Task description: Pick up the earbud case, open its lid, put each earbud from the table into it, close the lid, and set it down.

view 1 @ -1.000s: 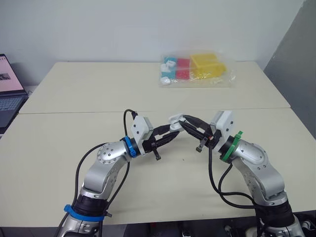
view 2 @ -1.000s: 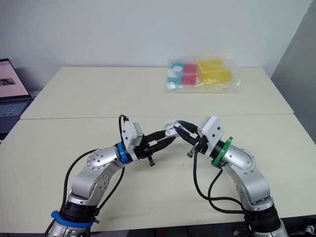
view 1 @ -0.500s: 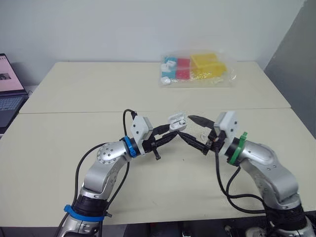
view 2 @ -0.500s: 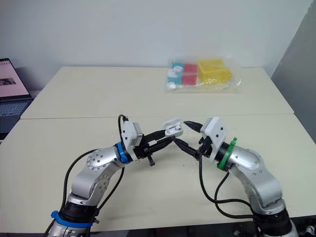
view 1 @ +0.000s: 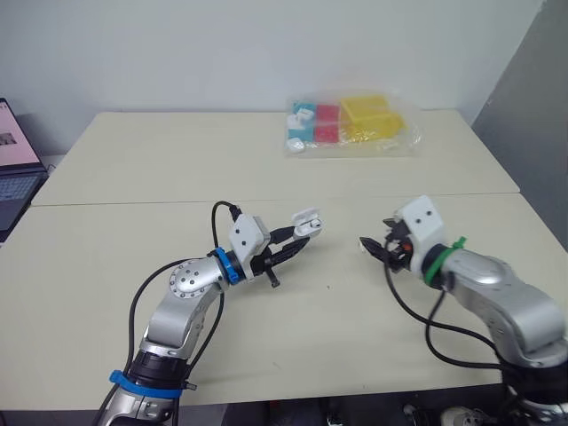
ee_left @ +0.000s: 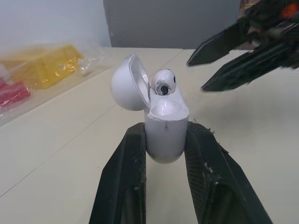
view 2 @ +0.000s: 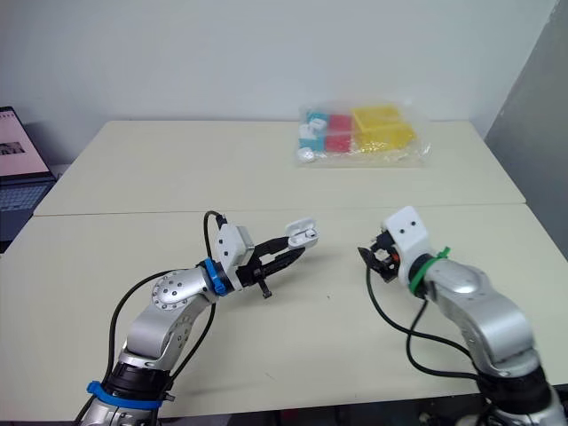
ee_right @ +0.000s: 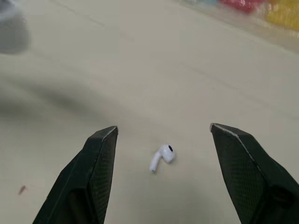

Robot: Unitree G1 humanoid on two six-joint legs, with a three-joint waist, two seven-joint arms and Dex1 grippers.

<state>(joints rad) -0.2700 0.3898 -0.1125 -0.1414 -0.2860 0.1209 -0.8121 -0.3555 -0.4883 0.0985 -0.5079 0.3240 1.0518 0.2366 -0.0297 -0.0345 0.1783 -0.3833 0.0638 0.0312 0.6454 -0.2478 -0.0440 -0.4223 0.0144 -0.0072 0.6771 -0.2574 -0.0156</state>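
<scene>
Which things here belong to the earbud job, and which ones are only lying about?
For the job:
- earbud case, lid open, held in the left gripper
- first earbud, seated in the case
- second earbud, lying on the table below the open right gripper

Only lying about:
- plastic bag of coloured items, far side
- laptop, left edge

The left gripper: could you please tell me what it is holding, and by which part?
The left gripper holds the earbud case by its lower body, one finger on each side; the lid stands open with one earbud inside.
</scene>
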